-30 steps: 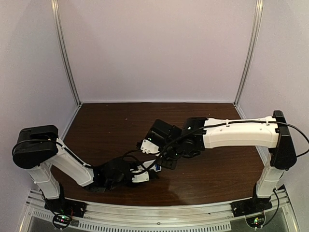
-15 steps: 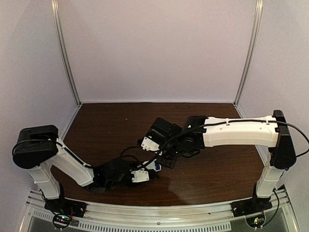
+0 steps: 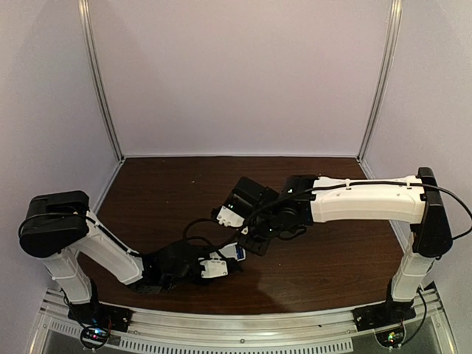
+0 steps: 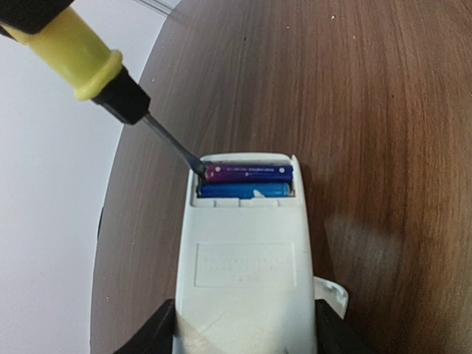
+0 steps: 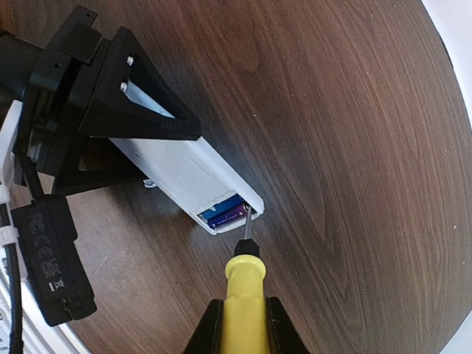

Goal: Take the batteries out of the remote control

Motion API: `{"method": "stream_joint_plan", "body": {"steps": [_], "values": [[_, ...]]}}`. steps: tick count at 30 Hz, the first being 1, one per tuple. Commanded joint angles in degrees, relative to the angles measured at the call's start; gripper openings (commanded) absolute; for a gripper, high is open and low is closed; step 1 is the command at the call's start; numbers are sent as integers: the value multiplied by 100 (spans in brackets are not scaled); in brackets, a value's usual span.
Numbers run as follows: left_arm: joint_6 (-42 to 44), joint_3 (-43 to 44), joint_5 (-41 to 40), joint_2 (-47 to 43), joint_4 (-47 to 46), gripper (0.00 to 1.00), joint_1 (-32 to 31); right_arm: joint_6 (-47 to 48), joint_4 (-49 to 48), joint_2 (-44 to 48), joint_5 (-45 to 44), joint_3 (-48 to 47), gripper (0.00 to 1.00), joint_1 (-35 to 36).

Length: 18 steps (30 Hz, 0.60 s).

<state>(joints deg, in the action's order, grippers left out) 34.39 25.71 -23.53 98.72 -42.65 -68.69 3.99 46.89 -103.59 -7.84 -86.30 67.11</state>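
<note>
**Left arm** [image 3: 110, 251]: elbow raised over its base, forearm running low across the tabletop [image 3: 169, 192] to the near end of the remote control [image 4: 247, 273].

**Left pincer** [image 4: 245, 332]: about half spread, its black fingers [image 4: 158, 333] clamped on the remote control's two long edges at the end away from the battery compartment.

**Right arm** [image 3: 369, 203]: long white forearm held level above the tabletop, wrist bent down toward the remote control's open end.

**Right pincer** [image 5: 243, 324]: pressed together on the yellow handle of a screwdriver [image 4: 103, 70], which slants down toward the remote control.

**Remote control**: white, back side up, compartment uncovered at its far end. The pictures do not show whether it rests on the tabletop.

**Batteries** [image 4: 248, 181]: two, side by side across the open compartment, one blue and one purplish, both seated inside.

**Screwdriver tip**: at the compartment's left corner, against the end of the purplish battery.

**Small white piece** [image 4: 332, 293]: just beside the remote control's right edge, near the left pincer. Only part of it is visible.
</note>
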Motion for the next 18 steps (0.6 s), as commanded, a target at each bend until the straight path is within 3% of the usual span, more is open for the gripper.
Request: {"method": "stream_joint_plan", "body": {"steps": [1,18], "values": [[103,4,-182,95,-323,0,0,-330,385,-385,762,353,0,-48],[118,38,-283,190,-317,0,-2,-399,402,-265,768,610,0,-53]]}}
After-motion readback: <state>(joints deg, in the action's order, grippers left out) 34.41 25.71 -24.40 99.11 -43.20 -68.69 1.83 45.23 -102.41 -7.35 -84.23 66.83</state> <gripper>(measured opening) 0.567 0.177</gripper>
